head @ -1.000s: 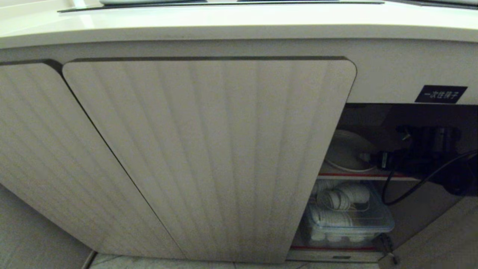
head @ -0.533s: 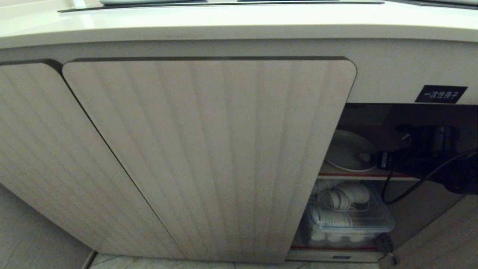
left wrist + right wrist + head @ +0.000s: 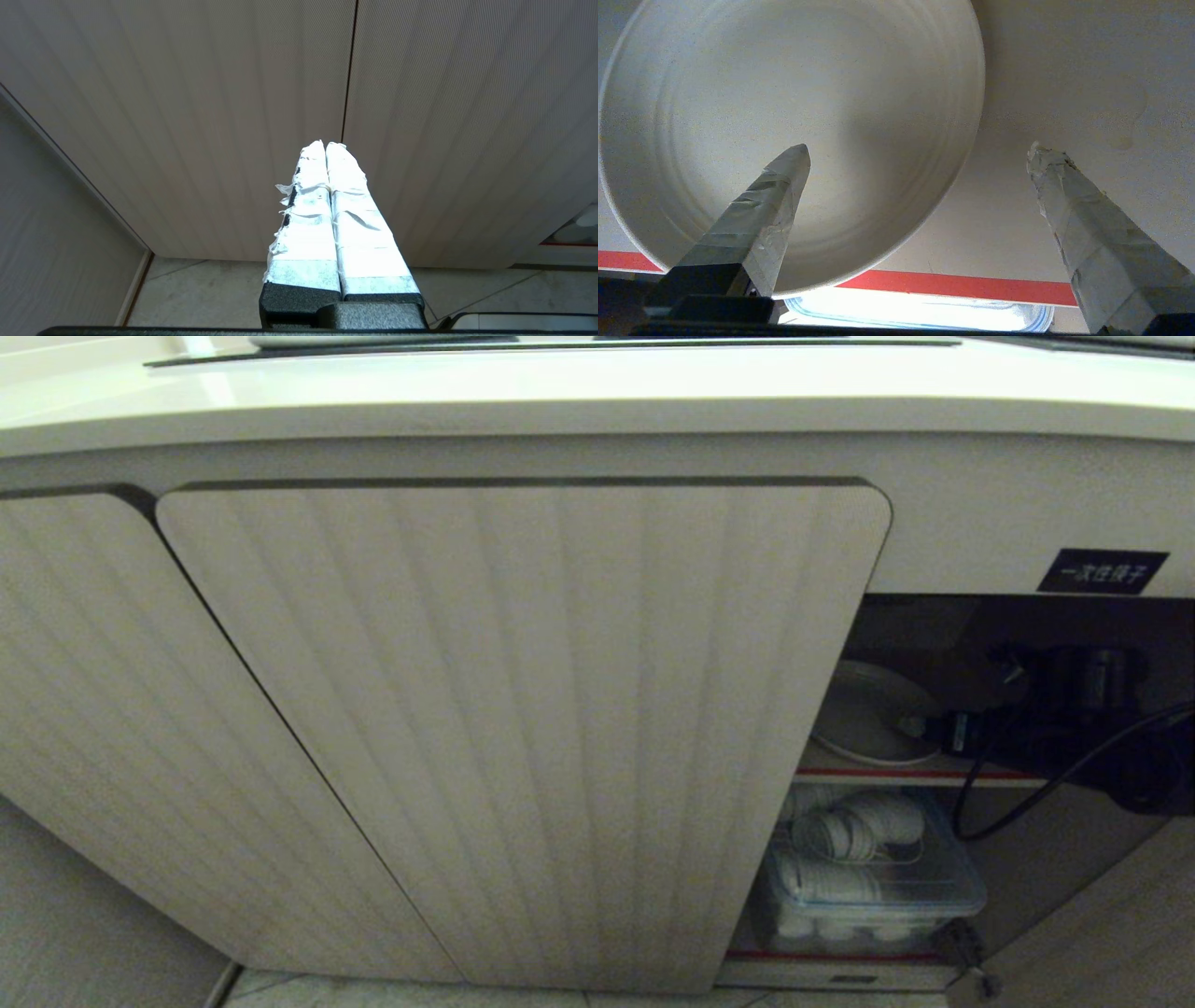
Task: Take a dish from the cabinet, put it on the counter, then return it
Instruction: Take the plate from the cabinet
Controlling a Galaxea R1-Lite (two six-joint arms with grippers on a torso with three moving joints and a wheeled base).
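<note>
Reaching into the cabinet (image 3: 934,635), my right fingers (image 3: 920,154) spread wide astride the dish (image 3: 784,116) on its red-edged shelf (image 3: 971,284): stiff, glazed, slippery, breakable; grip the near rim; left fingers (image 3: 327,149) closed, idle.

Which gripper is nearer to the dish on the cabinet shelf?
The right. The right gripper is open just over the dish, one finger above it. The left gripper is shut, facing the closed door.
</note>
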